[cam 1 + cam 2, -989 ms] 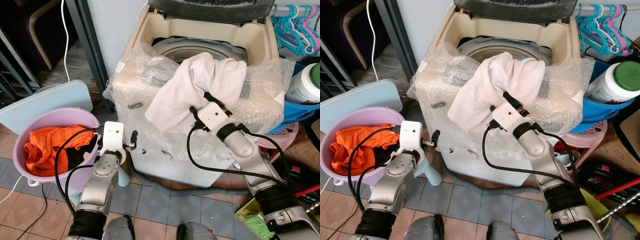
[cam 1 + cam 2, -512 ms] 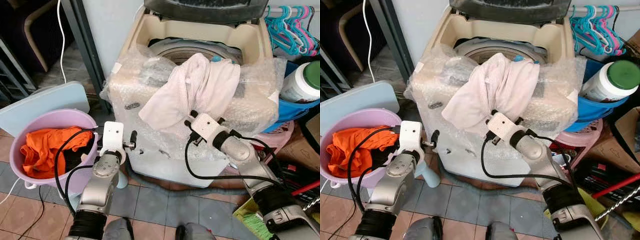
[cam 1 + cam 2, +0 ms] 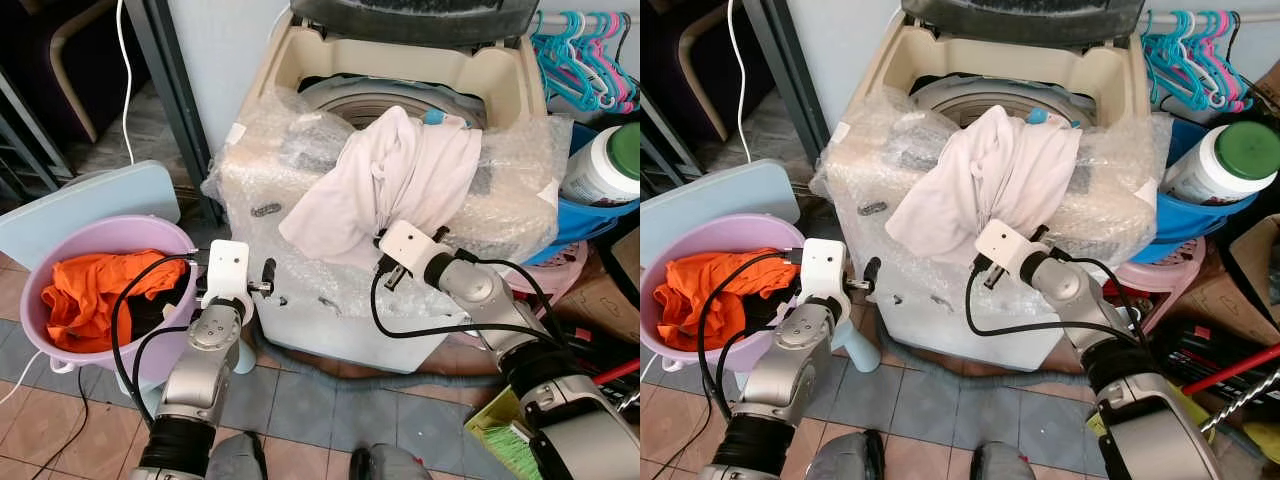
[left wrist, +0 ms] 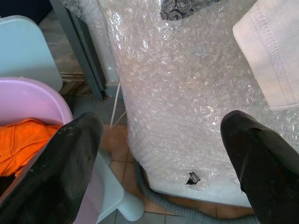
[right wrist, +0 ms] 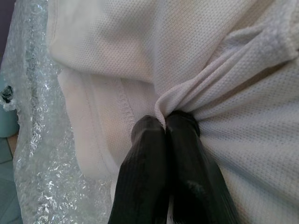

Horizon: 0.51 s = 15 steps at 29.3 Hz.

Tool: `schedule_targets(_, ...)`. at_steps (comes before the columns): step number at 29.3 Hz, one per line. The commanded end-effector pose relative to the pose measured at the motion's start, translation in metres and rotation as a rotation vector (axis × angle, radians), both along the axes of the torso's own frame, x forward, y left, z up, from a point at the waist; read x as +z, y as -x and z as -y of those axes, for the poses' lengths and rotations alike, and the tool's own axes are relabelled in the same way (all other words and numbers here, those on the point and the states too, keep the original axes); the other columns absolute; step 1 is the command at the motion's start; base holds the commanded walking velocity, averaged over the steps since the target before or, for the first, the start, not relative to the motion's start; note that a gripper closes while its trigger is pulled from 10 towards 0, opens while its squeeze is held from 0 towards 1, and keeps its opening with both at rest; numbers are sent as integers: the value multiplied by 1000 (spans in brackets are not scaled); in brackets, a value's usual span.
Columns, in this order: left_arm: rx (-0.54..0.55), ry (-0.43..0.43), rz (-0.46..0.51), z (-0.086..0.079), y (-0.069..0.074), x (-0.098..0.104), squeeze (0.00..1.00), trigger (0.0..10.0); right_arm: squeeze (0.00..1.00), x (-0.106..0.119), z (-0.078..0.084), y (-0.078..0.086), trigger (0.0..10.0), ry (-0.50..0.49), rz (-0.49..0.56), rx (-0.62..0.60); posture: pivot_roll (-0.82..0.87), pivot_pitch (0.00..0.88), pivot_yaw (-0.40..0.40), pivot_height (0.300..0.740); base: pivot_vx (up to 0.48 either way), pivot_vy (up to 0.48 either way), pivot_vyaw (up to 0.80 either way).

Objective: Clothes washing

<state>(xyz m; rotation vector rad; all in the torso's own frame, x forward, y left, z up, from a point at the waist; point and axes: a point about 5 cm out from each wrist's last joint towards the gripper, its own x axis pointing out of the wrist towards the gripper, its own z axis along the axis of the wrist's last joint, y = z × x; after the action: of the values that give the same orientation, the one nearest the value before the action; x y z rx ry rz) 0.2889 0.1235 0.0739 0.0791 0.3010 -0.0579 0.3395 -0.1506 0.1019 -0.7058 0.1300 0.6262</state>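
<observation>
We find the white garment [image 3: 385,185] draped over the front rim of the washing machine [image 3: 400,70], part of it reaching toward the open drum [image 3: 980,98] and the rest hanging down the bubble wrap [image 3: 300,260] that covers the machine's front. Our right claw [image 5: 164,122] is pinched tight on a fold of that cloth, low on the hanging part near the front edge; in the right wrist view the two black fingers [image 5: 145,154] meet with a ridge of knit fabric squeezed between them. Our left claw [image 4: 159,154] hangs with its fingers spread wide and nothing between them, near the machine's lower left front corner and just beside the lilac basin [image 3: 120,240] on the floor, where an orange garment [image 3: 90,295] lies.

The white piece looks light, soft and wholly limp, a textured knit that should bunch and trail rather than keep any shape. We judge the present grip, a small pinch near one edge, to be enough to drag it, though the free ends will probably hang and could snag on the bubble wrap or slide back off the rim. Taking hold nearer the gathered middle, where the folds converge at the rim, would likely carry more of it over into the drum at once. The cloth seems unlikely to slip from closed fingers, being rough-woven.
</observation>
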Motion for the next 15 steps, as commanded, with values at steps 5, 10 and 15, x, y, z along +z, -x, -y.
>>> schedule_targets(5,6,-9,-4,0,0,-3,0,10000,0,11,-6,-6,0,-140,-54,19,-19,78,-1,740,0,0,0)
schedule_targets(10,-2,-12,6,3,-4,-1,0,10000,0,53,-6,-2,0,-153,-186,406,-33,68,-2,740,0,0,0)
schedule_targets(15,3,-10,15,4,-6,0,0,10000,0,259,52,-62,0,-412,460,-73,-31,58,-6,740,0,0,0)
